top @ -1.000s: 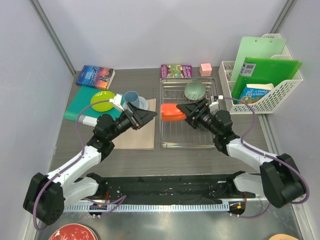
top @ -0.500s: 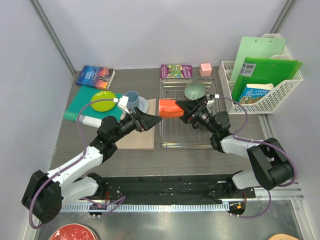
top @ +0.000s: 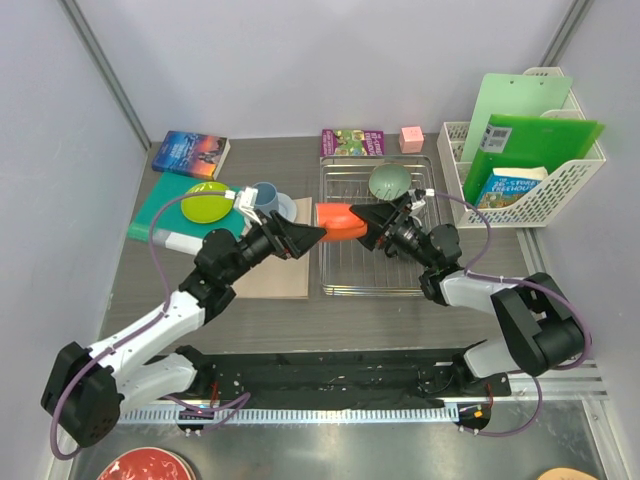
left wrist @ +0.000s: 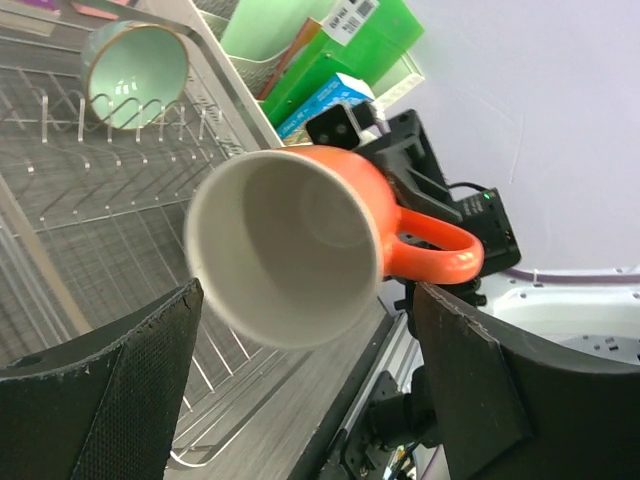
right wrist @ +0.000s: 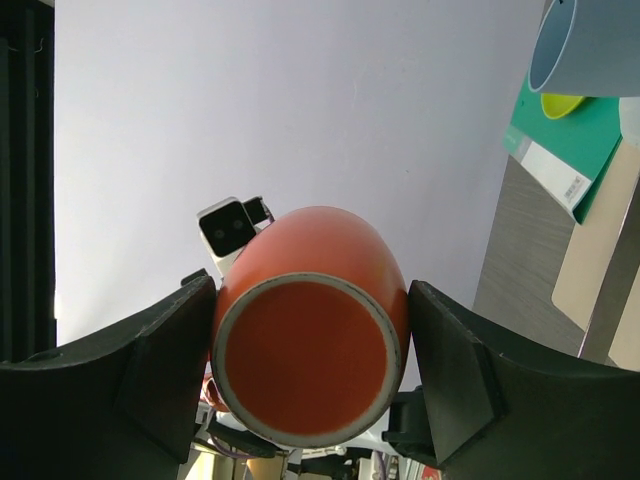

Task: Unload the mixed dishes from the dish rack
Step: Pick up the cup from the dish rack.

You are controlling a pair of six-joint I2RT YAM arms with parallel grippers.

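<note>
My right gripper (top: 368, 226) is shut on the orange mug (top: 338, 220) and holds it on its side in the air over the left edge of the silver wire dish rack (top: 376, 268). The right wrist view shows the mug's base (right wrist: 305, 365) between the fingers (right wrist: 150, 385). My left gripper (top: 303, 238) is open just left of the mug; its wrist view shows the mug's mouth (left wrist: 285, 255) and handle (left wrist: 440, 250) between and beyond its spread fingers (left wrist: 115, 395). The sage-green bowl (top: 389, 181) stands in the rack's back. The lime-green plate (top: 205, 202), the light blue cup (top: 263, 196) and a pale plate (top: 287, 208) lie left of the rack.
A tan mat (top: 275, 268) lies left of the rack, under my left gripper. A teal book (top: 160, 218) lies under the lime plate. Books (top: 190, 153) and a pink cube (top: 411, 138) sit at the back. A white slotted file basket (top: 560, 180) stands right. A red plate (top: 145, 468) lies near left.
My right gripper has lifted the orange mug a little. My left gripper has turned a little at the mug's mouth.
</note>
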